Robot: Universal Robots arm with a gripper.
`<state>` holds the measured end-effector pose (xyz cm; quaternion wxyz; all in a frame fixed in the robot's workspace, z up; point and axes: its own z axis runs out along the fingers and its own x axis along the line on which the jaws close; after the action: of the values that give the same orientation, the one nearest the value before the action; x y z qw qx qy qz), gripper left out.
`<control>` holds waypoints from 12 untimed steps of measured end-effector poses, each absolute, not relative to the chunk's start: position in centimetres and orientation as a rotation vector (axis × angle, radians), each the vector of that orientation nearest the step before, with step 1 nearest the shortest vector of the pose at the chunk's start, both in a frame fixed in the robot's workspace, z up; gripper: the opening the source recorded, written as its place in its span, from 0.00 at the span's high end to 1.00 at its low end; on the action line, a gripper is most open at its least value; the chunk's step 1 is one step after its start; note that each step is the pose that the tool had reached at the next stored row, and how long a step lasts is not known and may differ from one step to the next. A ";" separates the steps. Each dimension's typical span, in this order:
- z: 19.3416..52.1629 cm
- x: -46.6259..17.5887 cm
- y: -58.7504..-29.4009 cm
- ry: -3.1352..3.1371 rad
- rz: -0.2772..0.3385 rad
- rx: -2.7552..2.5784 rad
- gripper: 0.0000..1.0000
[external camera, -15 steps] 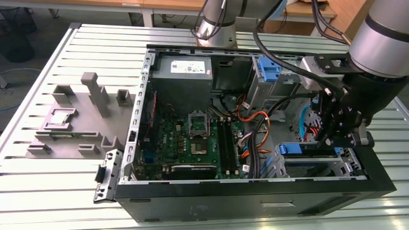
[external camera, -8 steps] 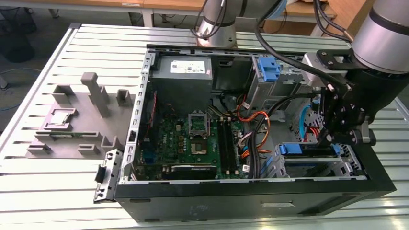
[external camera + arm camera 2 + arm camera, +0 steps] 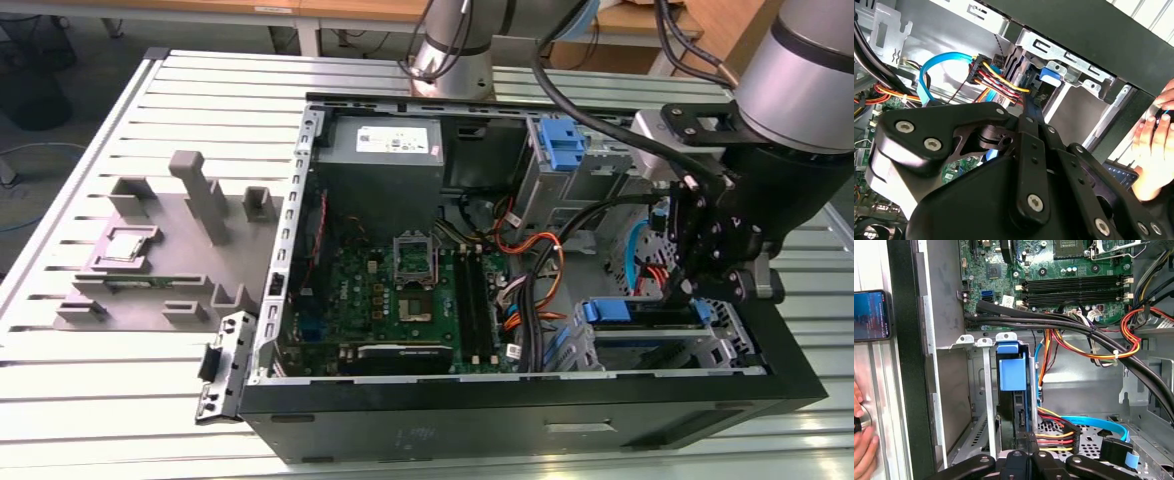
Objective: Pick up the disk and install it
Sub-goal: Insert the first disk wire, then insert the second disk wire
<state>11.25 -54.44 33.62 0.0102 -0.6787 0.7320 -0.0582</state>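
**A:** Where is the disk right now?

**B:** The disk (image 3: 1013, 390) stands on edge in the grey metal drive cage (image 3: 981, 390) at the corner of the open computer case (image 3: 534, 400). In the first wrist view its blue bracket tab faces up between the cage rails, and the dark body of the drive runs down to my tool (image 3: 1025, 460). In the exterior view the blue tab (image 3: 607, 311) shows at the cage top, just beside my tool (image 3: 705, 285).

**A:** And the tool itself, is it spread or pinched?

**B:** My tool's black fingers (image 3: 1026, 107) sit pinched shut beside the disk, not around it. In the second wrist view the finger reaches up along the drive toward the blue tab (image 3: 1050, 75).

**A:** What lies around it?

**B:** A bundle of red, yellow and black wires (image 3: 1054, 432) and a light blue data cable (image 3: 1094, 422) sit right beside the disk. Farther in is the green motherboard (image 3: 400, 290), with the grey power supply (image 3: 387, 145) beyond it. The case lies on a slatted metal counter (image 3: 120, 400), where a grey fixture (image 3: 160, 250) stands well apart. A person's hand (image 3: 1154, 145) rests outside the case wall near a phone (image 3: 871, 315).
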 end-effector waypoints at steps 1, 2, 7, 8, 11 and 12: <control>33.6 11.2 -54.4 2.284 -0.180 -2.118 0.90; 33.6 11.2 -54.4 2.284 -0.178 -2.117 0.90; 33.6 11.2 -54.4 2.283 -0.177 -2.117 0.90; 33.6 11.2 -54.4 2.283 -0.177 -2.117 0.90; 33.6 11.2 -54.4 2.283 -0.177 -2.117 0.90; 33.6 11.1 -54.4 2.283 -0.177 -2.117 0.90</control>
<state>11.14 -54.44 33.61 0.0116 -0.6787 0.7322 -0.0567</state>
